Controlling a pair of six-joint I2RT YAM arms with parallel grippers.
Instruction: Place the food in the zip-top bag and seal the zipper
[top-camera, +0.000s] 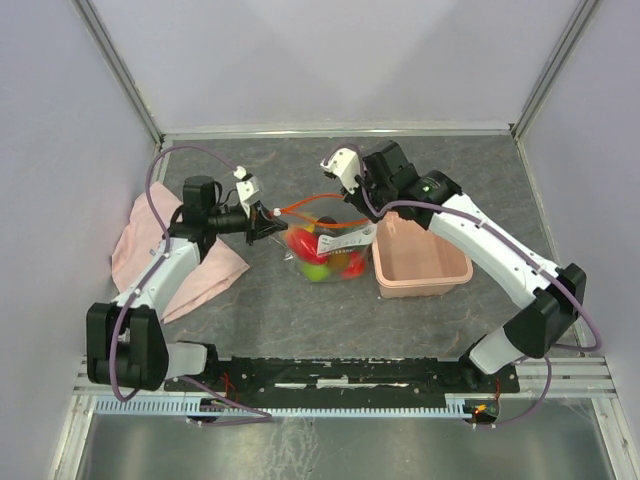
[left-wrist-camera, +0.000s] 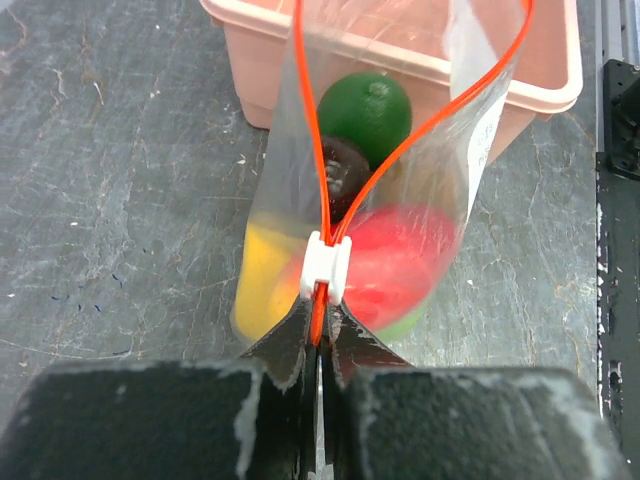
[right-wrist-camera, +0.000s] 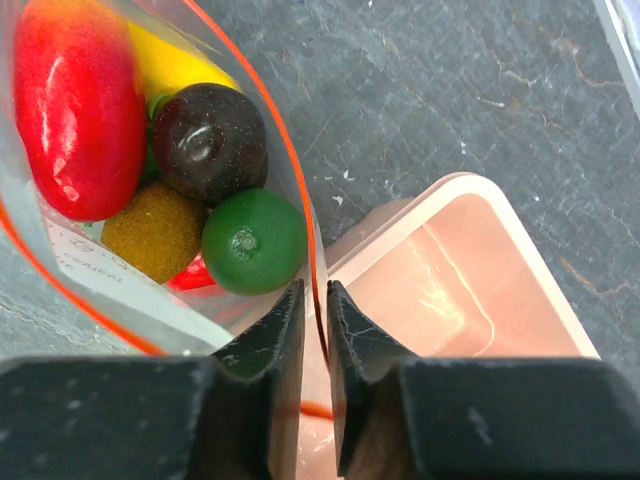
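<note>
From above, the zip-top bag (top-camera: 325, 255) hangs between the two pincers, its belly seemingly resting on the desk (top-camera: 260, 300) just beside the pink bin (top-camera: 425, 265). The left pincer (top-camera: 272, 232) is clenched on one end of the zipper (top-camera: 303, 206) and the right pincer (top-camera: 368, 218) on the other, so the orange strip spans the gap between them. I judge the film soft, crinkly and slippery, with no stiffness of its own. The thicker zipper strip is the only firm hold, and the food (top-camera: 318, 252) looks light yet enough to sag the pouch. In the left wrist view, the left pincer (left-wrist-camera: 320, 330) grips the strip just behind the white slider (left-wrist-camera: 326, 270). Ahead of it the two orange tracks spread into an open mouth, with green, dark purple, red and yellow pieces glossy through the clear plastic beyond the tips. In the right wrist view, the right pincer (right-wrist-camera: 315, 310) pinches the orange-edged rim. The bin lies beyond its tips to the right, and to their left the bag shows a long red fruit, a dark purple ball, a green one, a brownish one and some yellow.
</note>
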